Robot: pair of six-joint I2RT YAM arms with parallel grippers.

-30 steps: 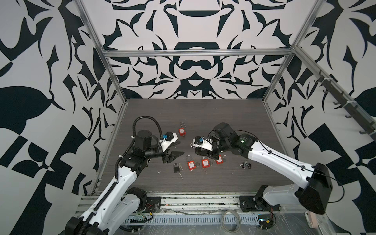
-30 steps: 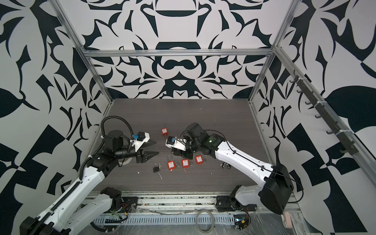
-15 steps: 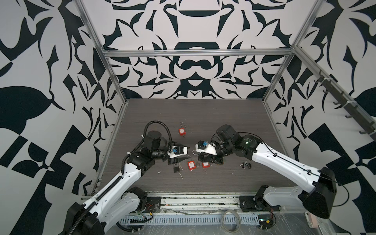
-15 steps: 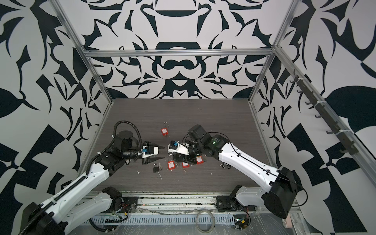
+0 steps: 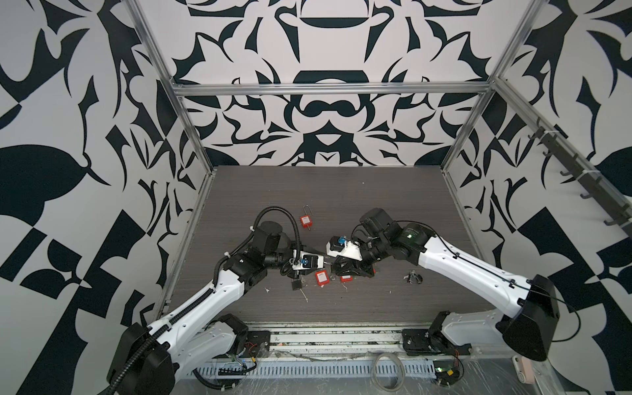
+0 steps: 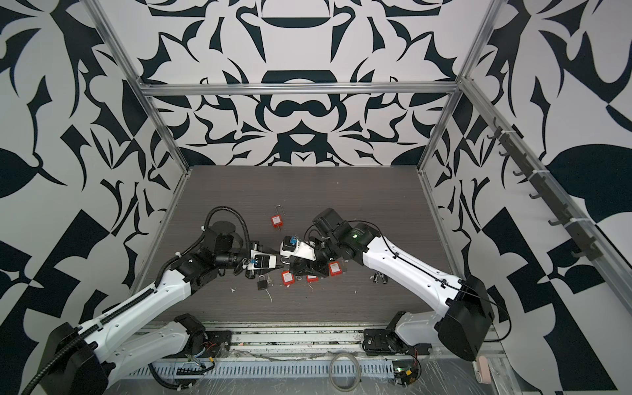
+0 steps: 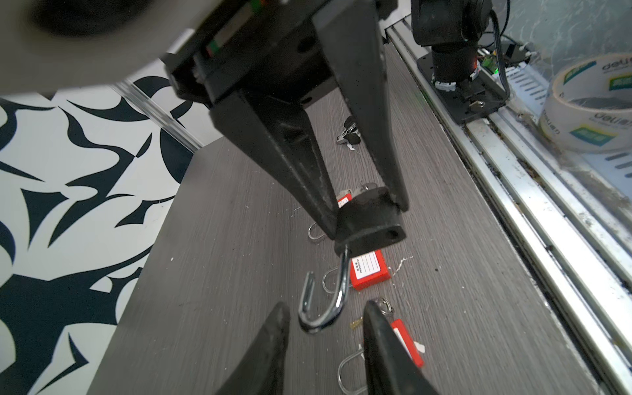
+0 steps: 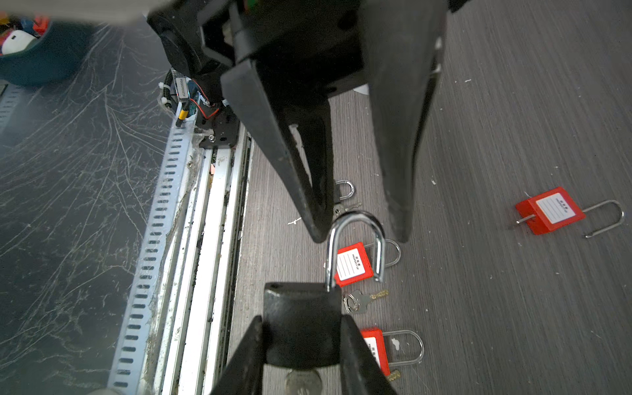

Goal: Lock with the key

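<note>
Clamping a blocky black padlock (image 8: 302,304), the right gripper (image 8: 301,328) held its curved steel shackle (image 8: 379,249) inside the half-open left gripper (image 7: 326,309).

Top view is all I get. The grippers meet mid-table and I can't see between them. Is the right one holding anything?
Observer: Yes. The right wrist view shows the right gripper clamped on a black padlock.
Operator: Key in it?
Observer: A silver key sticks out of the padlock's underside.
Operator: Left on the shackle?
Observer: Not gripping. The left gripper straddles the bend of the open shackle, with a gap on each side in the left wrist view.
</note>
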